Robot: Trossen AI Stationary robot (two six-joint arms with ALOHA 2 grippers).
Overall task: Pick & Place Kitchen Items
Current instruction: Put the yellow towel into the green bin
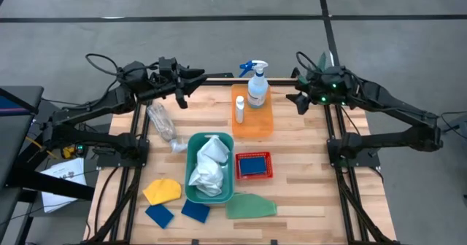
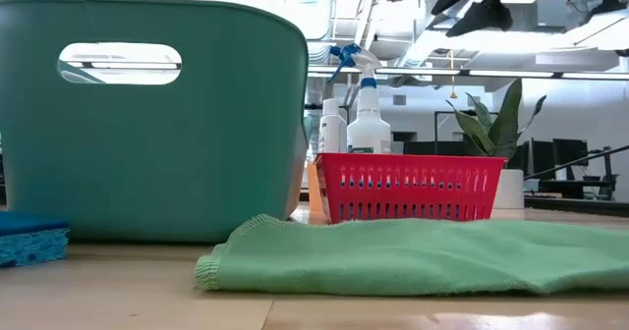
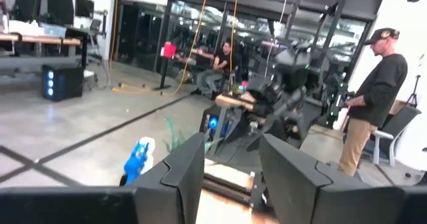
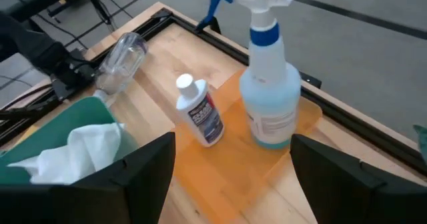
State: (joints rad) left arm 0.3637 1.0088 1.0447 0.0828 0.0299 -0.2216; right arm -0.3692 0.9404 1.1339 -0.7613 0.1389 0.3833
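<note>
A clear spray bottle with a blue trigger point(image 1: 257, 84) and a small white bottle point(image 1: 239, 109) stand upright on an orange tray point(image 1: 252, 122) at the table's far middle. A white cloth point(image 1: 209, 165) lies in a teal bin point(image 1: 191, 144). A blue sponge point(image 1: 253, 165) lies in a red basket point(image 1: 267, 173). A yellow cloth point(image 1: 162, 191), two blue sponges point(image 1: 159, 216) point(image 1: 195, 211) and a green cloth point(image 1: 250, 206) lie near the front edge. My left gripper point(image 1: 186, 84) is open and empty above the far left corner. My right gripper point(image 1: 299, 99) is open and empty, right of the tray, facing the bottles point(image 4: 233, 151).
A clear plastic bottle point(image 1: 162, 125) lies on its side left of the bin. A green plant in a white pot point(image 2: 496, 134) stands at the far right. People show in the room beyond the table point(image 3: 373, 97). Bare wood lies right of the red basket.
</note>
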